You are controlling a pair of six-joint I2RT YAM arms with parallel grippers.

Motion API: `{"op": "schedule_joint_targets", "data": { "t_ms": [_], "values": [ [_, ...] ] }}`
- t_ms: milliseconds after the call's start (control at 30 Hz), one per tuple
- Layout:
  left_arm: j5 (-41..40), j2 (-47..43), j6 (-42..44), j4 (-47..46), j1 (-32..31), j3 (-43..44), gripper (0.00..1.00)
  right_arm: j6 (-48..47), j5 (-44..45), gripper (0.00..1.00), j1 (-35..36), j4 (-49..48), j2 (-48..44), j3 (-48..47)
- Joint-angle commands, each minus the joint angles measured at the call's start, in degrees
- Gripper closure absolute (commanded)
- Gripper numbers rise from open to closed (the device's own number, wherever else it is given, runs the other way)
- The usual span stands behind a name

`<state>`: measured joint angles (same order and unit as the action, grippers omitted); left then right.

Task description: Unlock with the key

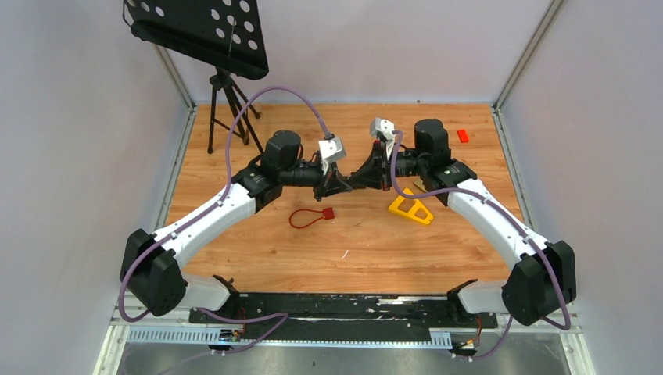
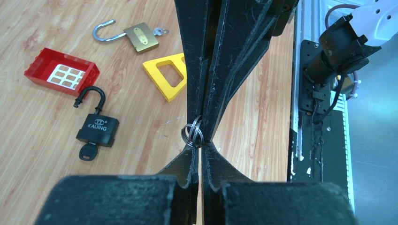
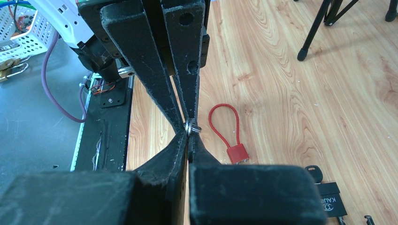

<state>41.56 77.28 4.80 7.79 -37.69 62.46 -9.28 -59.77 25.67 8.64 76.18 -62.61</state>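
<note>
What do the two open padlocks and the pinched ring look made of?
Gold padlock: brass-looking body, yellow satin sheen, bright silvery shackle. Black padlock: matte black casing, coated metal or plastic, unclear which. Key ring: shiny silver coils, likely steel.

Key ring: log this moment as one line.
left end effector: shut on key ring | right end effector: shut on key ring | black padlock: shackle open

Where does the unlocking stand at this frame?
Done: the black padlock and brass padlock lie with shackles open, keys inserted. In hand: left gripper and right gripper both pinch a key ring mid-air. Left, probably: the red cable lock, its loop closed.
</note>
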Motion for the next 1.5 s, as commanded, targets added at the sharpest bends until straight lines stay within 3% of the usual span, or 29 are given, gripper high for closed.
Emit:
{"op": "schedule_joint_targets", "data": {
  "t_ms": [0,567,767,1100,1167,1367,1467],
  "values": [
    [2.31,-0.27,1.81,-2.83,-0.23,2.06,1.00,-0.40,-0.55,1.00,-0.06,-1.23,0.90,0.82],
    [5.28,-0.46,7.68,4.64,-0.21,2.79,1.00,-10.87,0.59,0.94,-0.34,5.94,0.63,0.73],
    [7.19,0.56,8.52,6.24,-0.20,3.16,1.00,-12.71,0.19,1.00,-0.27,7.32,0.85,0.47],
    [6.76,1.06,10.86,9.83,-0.19,3.66,1.00,-19.12,2.16,1.00,-0.27,12.62,0.97,-0.75],
    [6.38,1.11,11.53,10.82,-0.20,3.85,1.00,-20.78,3.13,0.96,-0.26,13.41,0.46,-0.72],
    [5.73,2.09,13.77,14.38,-0.19,4.95,1.00,-21.94,3.23,0.68,-0.02,14.03,-0.83,-0.89],
    [6.08,2.58,13.85,14.77,-0.19,5.02,1.00,-21.63,3.26,0.61,0.48,13.99,-1.03,-1.10]
  ]
}}
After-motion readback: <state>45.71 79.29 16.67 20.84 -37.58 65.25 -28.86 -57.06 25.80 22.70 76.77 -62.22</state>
